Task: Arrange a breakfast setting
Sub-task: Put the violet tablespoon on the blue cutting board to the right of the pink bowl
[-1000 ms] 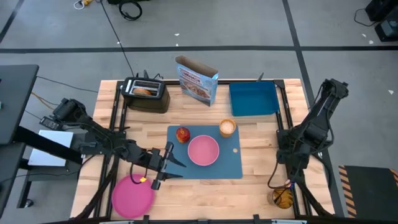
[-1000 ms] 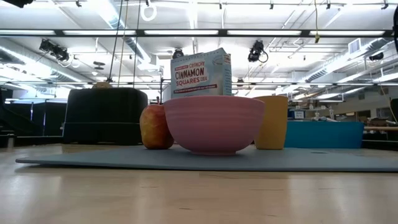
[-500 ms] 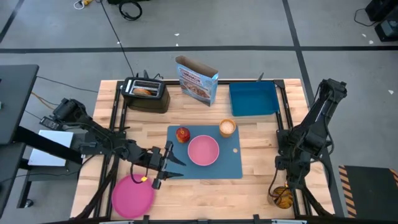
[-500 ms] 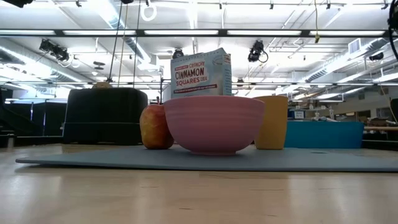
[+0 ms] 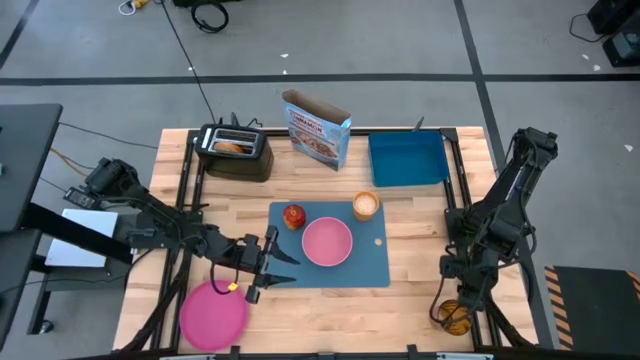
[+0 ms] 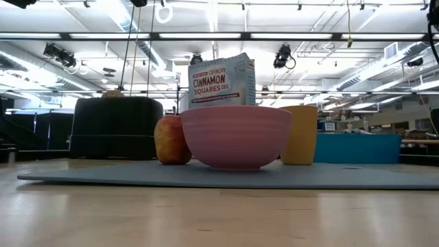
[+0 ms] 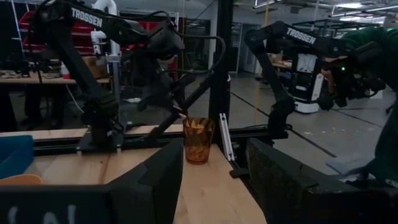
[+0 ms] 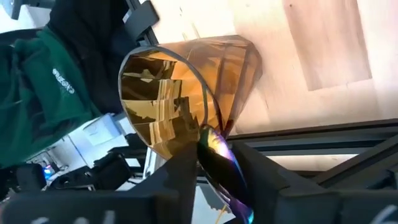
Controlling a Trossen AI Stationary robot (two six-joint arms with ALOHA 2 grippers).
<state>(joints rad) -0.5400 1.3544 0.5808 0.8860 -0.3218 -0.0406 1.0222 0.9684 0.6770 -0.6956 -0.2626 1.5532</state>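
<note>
1. The right gripper [image 8: 217, 163] hung over the table's front right corner. The blue-purple iridescent metal spoon [image 8: 222, 167] sat between its 2 fingers. They flanked it narrowly, but I cannot tell whether they had clamped it.
2. The spoon stood in a faceted amber glass tumbler [image 8: 177, 93] with its visible end leaning out past the rim toward the gripper. By my judgement, the lift should run along that slant.
3. The blue rectangular placemat [image 5: 372, 268] lay well apart, toward the table's middle. It carried the small pink bowl [image 5: 327, 243], the red-orange apple [image 5: 293, 216] and the small tan cup [image 5: 366, 205].
4. The left gripper [image 5: 270, 264] waited at the mat's left edge, half open and empty. It was plainly the farther of the 2 from the spoon.
</note>
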